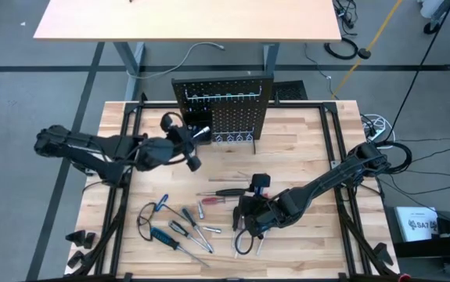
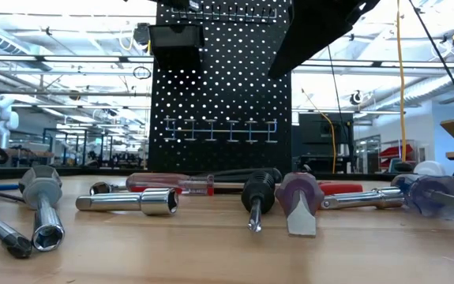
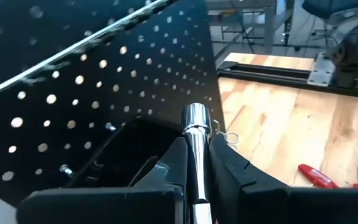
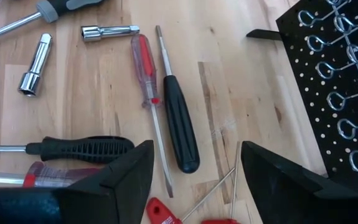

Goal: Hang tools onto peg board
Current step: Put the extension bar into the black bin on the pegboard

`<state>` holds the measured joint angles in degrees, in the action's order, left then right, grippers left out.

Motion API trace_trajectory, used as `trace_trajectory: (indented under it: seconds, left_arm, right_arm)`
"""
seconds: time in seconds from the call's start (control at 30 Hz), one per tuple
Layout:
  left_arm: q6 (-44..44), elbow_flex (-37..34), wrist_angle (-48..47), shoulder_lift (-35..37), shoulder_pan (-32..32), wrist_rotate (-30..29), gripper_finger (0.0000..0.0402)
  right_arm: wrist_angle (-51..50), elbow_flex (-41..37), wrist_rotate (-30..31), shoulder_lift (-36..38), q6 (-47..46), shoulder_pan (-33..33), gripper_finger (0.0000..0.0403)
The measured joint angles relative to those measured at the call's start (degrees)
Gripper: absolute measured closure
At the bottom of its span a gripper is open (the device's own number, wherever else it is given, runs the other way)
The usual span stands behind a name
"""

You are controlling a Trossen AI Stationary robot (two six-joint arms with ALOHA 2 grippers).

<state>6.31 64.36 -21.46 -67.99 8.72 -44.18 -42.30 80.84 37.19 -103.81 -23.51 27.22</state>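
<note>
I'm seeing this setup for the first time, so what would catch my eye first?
Probably the black peg board standing upright at the table's far edge, rows of metal hooks across it. The left gripper sits right by its small black bin, shut on a shiny metal socket. Nearer the front, the open right gripper hovers over scattered screwdrivers.

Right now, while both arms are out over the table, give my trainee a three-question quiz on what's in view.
1. True or false: the left gripper is shut on a silvery metal piece.
2. The right gripper is: A) open above the tools, B) shut on a red screwdriver, C) at the peg board.
3. Fill in: the left gripper is beside the peg board's small black ____.

Key: 1 true; 2 A; 3 bin.
</note>
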Motion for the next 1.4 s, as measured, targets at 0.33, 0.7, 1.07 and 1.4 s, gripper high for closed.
trace_trajectory:
  seconds: [0.33,0.7,1.07,1.4]
  left_arm:
    - [2.4,0.0,-0.8,0.0,-4.3,4.8,0.0364]
    - [2.4,0.0,-0.4,0.0,-5.0,3.2,0.0284]
    - [2.3,0.0,0.0,2.2,-4.7,4.3,0.0266]
    - [1.5,0.0,-1.5,6.2,2.8,16.5,0.0265]
  right_arm:
    - [0.0,0.0,0.0,0.0,0.0,0.0,0.0170]
    - [0.0,0.0,0.0,0.0,-0.1,0.0,0.0170]
    - [-0.3,0.0,-1.4,0.0,-0.1,0.0,0.0170]
    - [-1.2,0.0,-2.8,0.0,-0.7,0.0,0.0170]
